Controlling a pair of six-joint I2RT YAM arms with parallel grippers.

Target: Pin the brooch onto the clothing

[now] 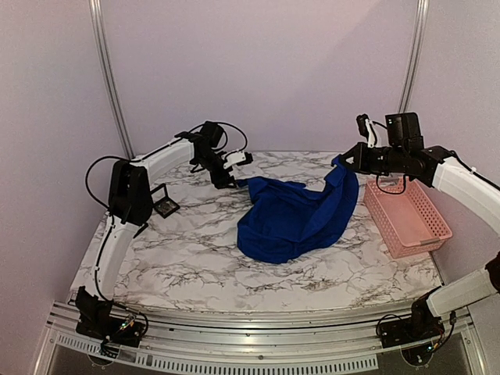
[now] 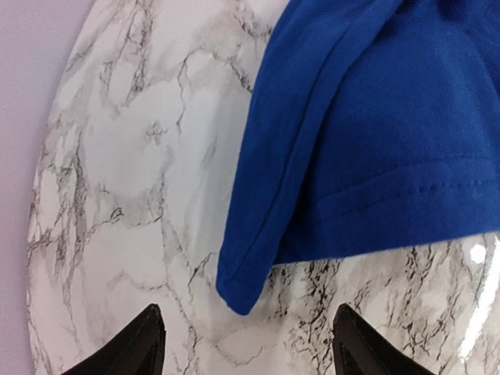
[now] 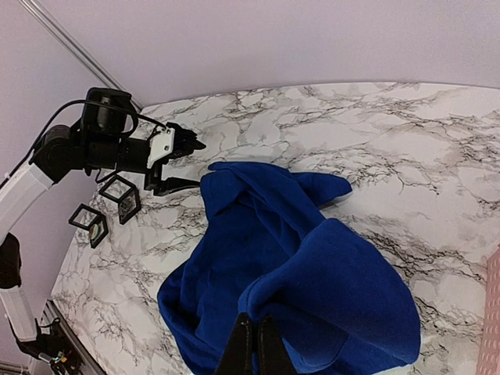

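Pinching the clothing [image 3: 312,258] aloft, right fingers [image 3: 254,348]; left fingers [image 2: 144,348] spread near it.

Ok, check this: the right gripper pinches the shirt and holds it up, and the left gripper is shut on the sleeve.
Wrong on the left gripper: it is open, fingers apart near the corner of the sleeve, as the left wrist view shows. The right gripper does pinch the shirt and hold it up.

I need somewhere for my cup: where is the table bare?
Bare marble lies along the near edge, between the blue shirt and the arm bases, and left of it up to the black boxes. Crowded at right: pink basket beside the lifted shirt.
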